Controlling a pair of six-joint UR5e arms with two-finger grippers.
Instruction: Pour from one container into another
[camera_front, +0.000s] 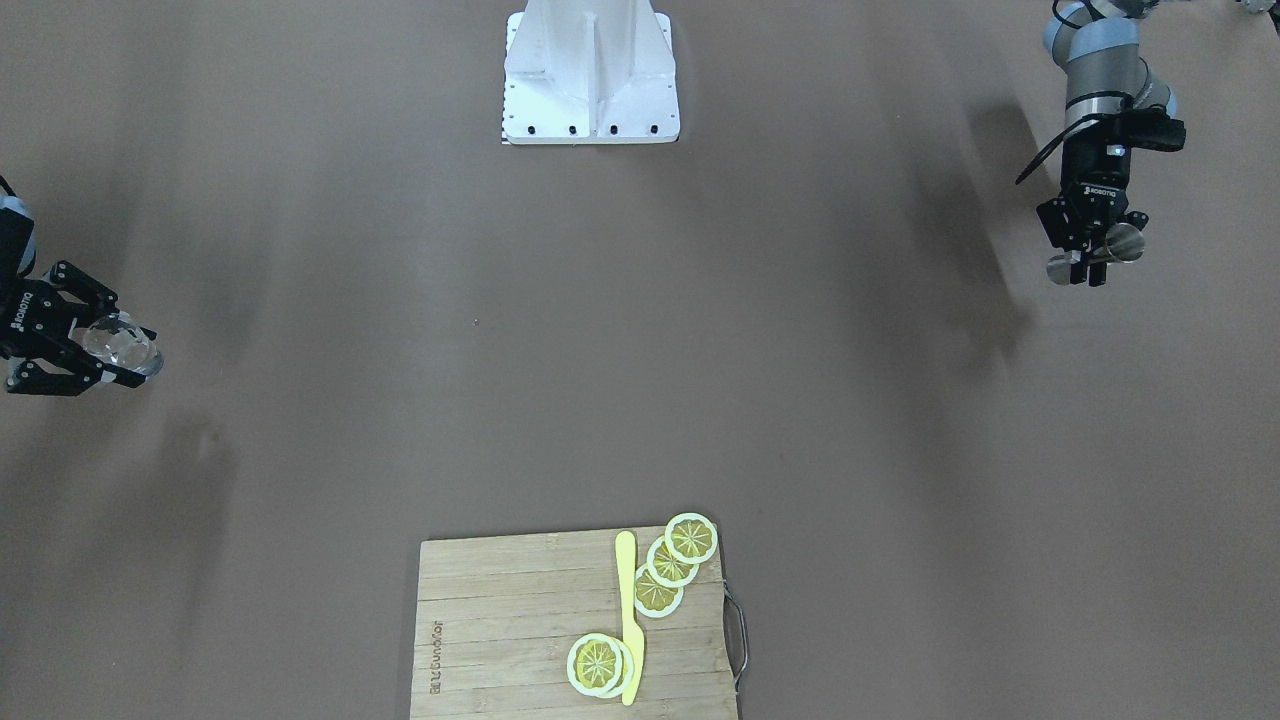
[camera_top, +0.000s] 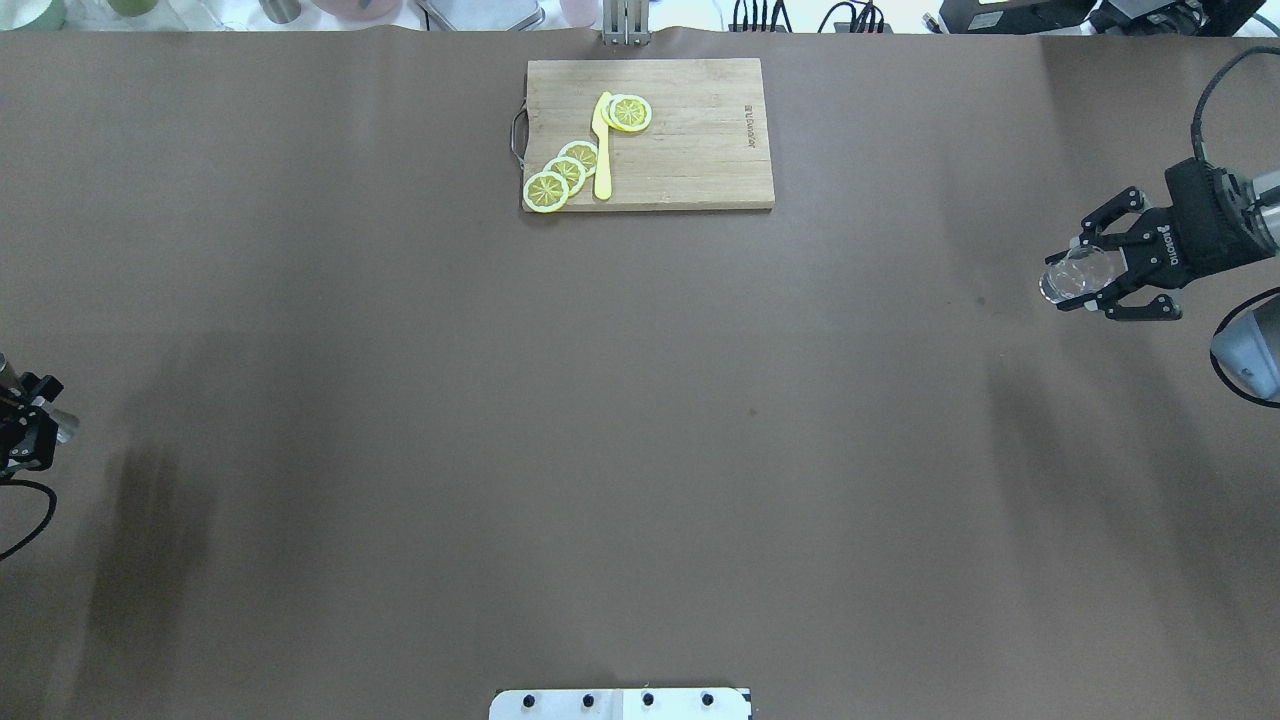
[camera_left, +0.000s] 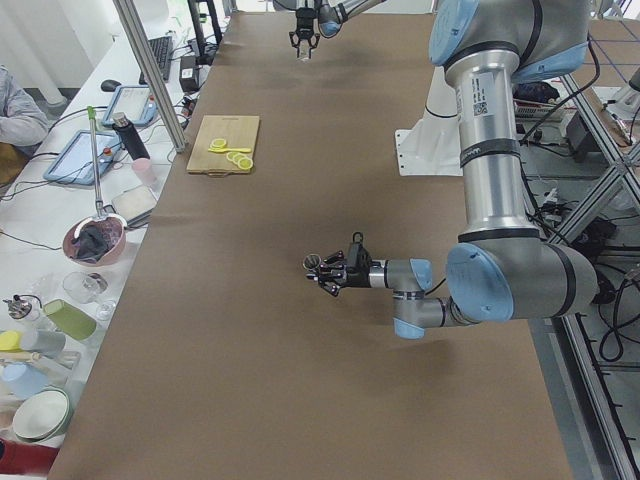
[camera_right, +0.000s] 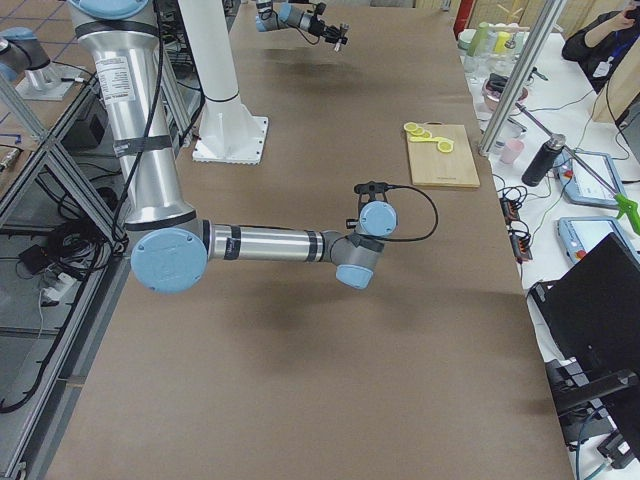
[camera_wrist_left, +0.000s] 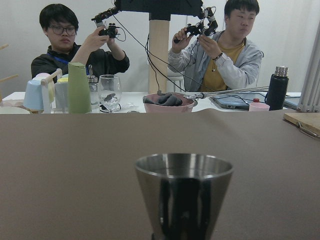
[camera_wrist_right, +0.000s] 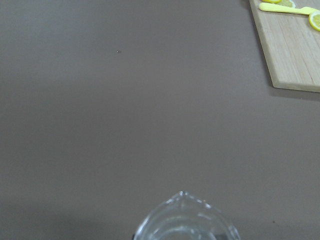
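A small steel jigger (camera_front: 1112, 247) sits between the fingers of my left gripper (camera_front: 1087, 262), which is shut on it above the table's left end. In the left wrist view the jigger (camera_wrist_left: 184, 194) stands upright with its mouth up. At the table's right end my right gripper (camera_front: 118, 350) is shut on a clear glass (camera_front: 122, 342). That glass (camera_top: 1068, 275) hangs above the table, its spouted rim (camera_wrist_right: 184, 218) showing at the bottom of the right wrist view. The two containers are far apart.
A wooden cutting board (camera_top: 700, 140) lies at the far middle edge with several lemon slices (camera_top: 565, 172) and a yellow knife (camera_top: 603, 145). The robot's white base (camera_front: 590, 75) stands at the near edge. Operators and cups are beyond the table's far side (camera_wrist_left: 80, 87).
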